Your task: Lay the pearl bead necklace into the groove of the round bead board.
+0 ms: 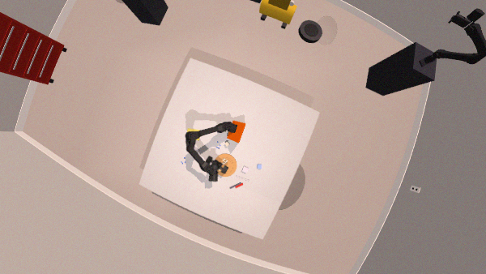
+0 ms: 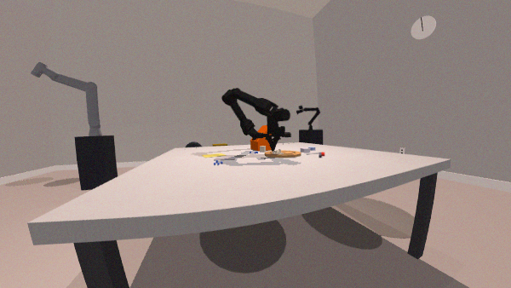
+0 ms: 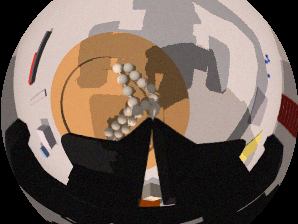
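The round wooden bead board [image 1: 232, 160] [image 2: 290, 152] [image 3: 75, 100] lies on the table, with a thin dark ring groove. The pearl bead necklace [image 3: 128, 90] lies bunched on it, mostly inside the ring, in a narrow crossed shape running from upper middle to lower left in the wrist view. My gripper [image 2: 273, 149] [image 3: 152, 121] is low over the board, fingertips together right beside the beads at the crossing. No bead shows between the tips. The lower-left end of the necklace is partly hidden by a finger, and so is part of the groove.
An orange block [image 1: 237, 131] [image 2: 255, 145] stands beyond the board, with a small pale cube [image 2: 262, 148] [image 3: 151, 190] between. A pale box [image 1: 245, 169] [image 3: 47, 136], a blue block [image 1: 259, 166] and a red-and-dark bar [image 1: 239, 186] [image 3: 40, 57] lie on the other side.
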Tool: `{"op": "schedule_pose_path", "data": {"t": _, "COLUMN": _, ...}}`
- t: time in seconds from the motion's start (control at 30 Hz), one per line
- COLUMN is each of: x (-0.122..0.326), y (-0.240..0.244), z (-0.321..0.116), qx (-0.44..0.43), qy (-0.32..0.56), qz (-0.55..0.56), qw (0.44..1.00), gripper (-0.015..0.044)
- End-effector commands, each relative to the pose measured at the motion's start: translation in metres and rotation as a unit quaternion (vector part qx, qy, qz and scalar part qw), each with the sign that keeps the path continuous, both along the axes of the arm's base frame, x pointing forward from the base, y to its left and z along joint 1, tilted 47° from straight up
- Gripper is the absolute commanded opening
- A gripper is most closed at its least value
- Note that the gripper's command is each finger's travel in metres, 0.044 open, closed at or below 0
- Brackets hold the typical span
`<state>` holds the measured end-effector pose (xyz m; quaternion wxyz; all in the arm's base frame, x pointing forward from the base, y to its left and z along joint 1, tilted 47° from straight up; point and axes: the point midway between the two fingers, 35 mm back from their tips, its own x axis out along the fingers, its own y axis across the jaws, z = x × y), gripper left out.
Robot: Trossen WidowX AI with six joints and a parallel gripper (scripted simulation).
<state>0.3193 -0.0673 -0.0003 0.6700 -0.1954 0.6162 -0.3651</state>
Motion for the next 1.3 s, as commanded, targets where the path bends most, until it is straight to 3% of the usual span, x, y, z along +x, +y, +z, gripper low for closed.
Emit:
{"op": "schedule_pose_path", "data": {"t": 0.0, "x": -0.001, "y": 0.005, "z": 0.006, "qx": -0.002, "qy": 0.001, "qz": -0.003, "qw": 1.000, "gripper": 0.0000}}
{"op": "schedule_pose_path", "data": {"t": 1.27, "x": -0.008, "y": -0.011, "z": -0.002, "qx": -0.003, "qy": 0.002, "qz": -0.003, "qw": 1.000, "gripper": 0.0000}}
